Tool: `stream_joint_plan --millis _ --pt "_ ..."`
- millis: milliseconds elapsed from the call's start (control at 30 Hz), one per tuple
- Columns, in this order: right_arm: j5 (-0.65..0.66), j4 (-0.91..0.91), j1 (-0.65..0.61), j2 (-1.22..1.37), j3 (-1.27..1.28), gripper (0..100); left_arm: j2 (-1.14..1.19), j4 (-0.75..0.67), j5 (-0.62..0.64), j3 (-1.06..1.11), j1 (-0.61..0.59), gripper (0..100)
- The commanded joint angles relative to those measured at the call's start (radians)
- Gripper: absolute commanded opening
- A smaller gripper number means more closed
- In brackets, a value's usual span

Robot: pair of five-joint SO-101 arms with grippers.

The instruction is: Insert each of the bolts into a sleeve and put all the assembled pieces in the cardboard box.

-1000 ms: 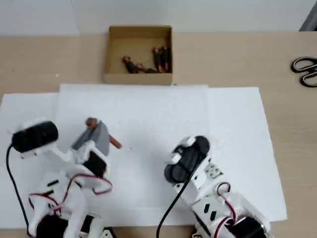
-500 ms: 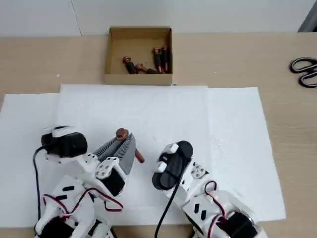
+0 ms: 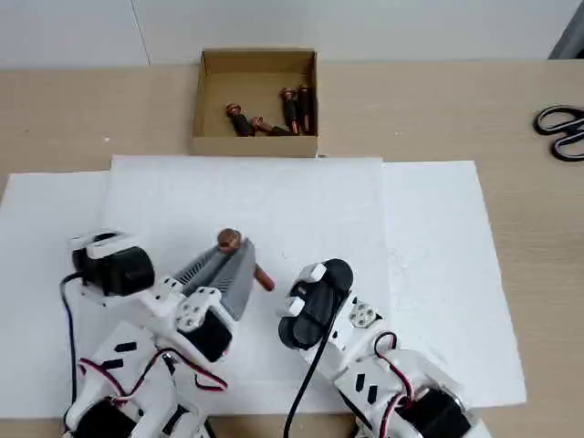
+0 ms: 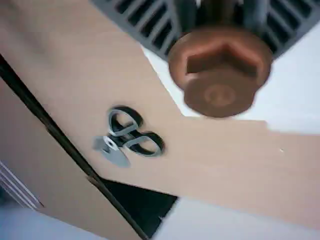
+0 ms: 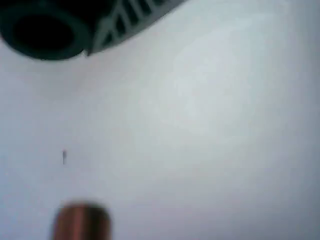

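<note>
My left gripper [image 3: 234, 266] is shut on a copper bolt [image 3: 229, 241] above the white sheet, near its front middle. The bolt's hexagonal head [image 4: 220, 70] looms large in the left wrist view, between the ribbed grey fingers [image 4: 150, 12]. Its shank end [image 3: 264, 279] points toward the right arm [image 3: 315, 303]. In the right wrist view a black sleeve [image 5: 45, 31] sits against a ribbed grey finger [image 5: 132, 15], its open bore facing out. A copper bolt tip [image 5: 82, 221] shows a short way off from the sleeve. The cardboard box [image 3: 255, 144] at the back holds several assembled pieces [image 3: 294, 108].
A white sheet [image 3: 420, 228] covers the table's middle and front. Scissors [image 3: 562, 130] lie on bare wood at the far right, and the scissors [image 4: 128, 138] also appear in the left wrist view. Both arm bases crowd the front edge.
The left arm has swung right and toward the front with the bolt, bringing it close to the right arm. The right arm has shifted slightly left and forward.
</note>
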Motion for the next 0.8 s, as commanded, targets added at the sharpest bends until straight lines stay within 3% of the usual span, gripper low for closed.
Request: stream_joint_plan --millis 0,400,600,767 --pt "0.000 -0.065 -0.005 -0.008 -0.005 0.2 -0.011 -0.037 -0.003 0.005 0.051 1" --pt "0.003 -0.110 -0.007 -0.008 -0.003 0.2 -0.005 -0.038 -0.003 0.093 0.061 1" --pt "0.002 -0.108 -0.096 -0.008 -0.003 0.2 -0.005 -0.037 -0.003 0.096 0.061 1" --pt "0.003 -0.105 -0.097 -0.008 -0.003 0.2 -0.006 -0.040 -0.003 0.091 0.061 1"
